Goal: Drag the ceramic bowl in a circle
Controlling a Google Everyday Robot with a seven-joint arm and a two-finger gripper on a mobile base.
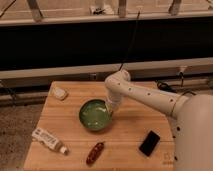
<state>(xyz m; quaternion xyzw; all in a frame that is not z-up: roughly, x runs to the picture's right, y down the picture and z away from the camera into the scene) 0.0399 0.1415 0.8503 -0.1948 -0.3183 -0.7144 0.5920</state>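
On the light wooden table (130,131), a white printed tube (48,140) lies at the front left and a small pale lump (59,93) sits at the back left. The glossy green ceramic bowl (95,115) rests upright near the table's middle, with a reddish-brown oblong item (95,153) in front of it. The gripper (111,111) is down at the bowl's right rim; whether it is clamped on the rim cannot be told. A black flat phone (149,143) lies further right. The drag looks under way, but how much of the circle is done cannot be judged.
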